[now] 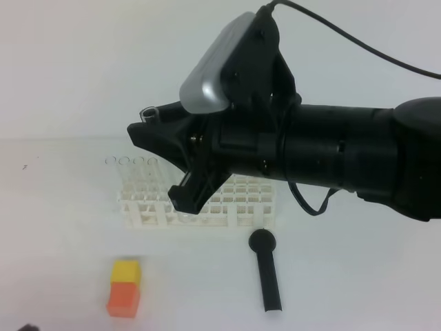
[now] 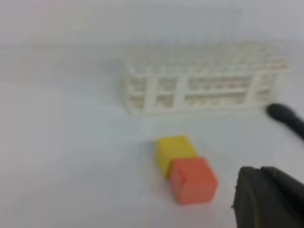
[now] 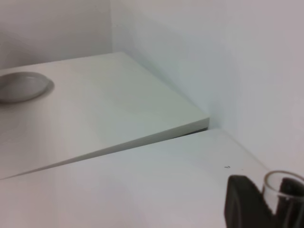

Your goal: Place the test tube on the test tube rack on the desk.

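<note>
Clear glass test tube, open rim up

Laboratory-style bench setup. A white test tube rack stands on a plain white tabletop. Bare white walls behind.

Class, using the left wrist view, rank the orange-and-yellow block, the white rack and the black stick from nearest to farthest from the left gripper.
1. Orange-and-yellow block, just left of the left gripper at the bottom right corner.
2. Black stick, beyond the gripper at the right edge.
3. White rack, farthest back, across the middle.
</note>
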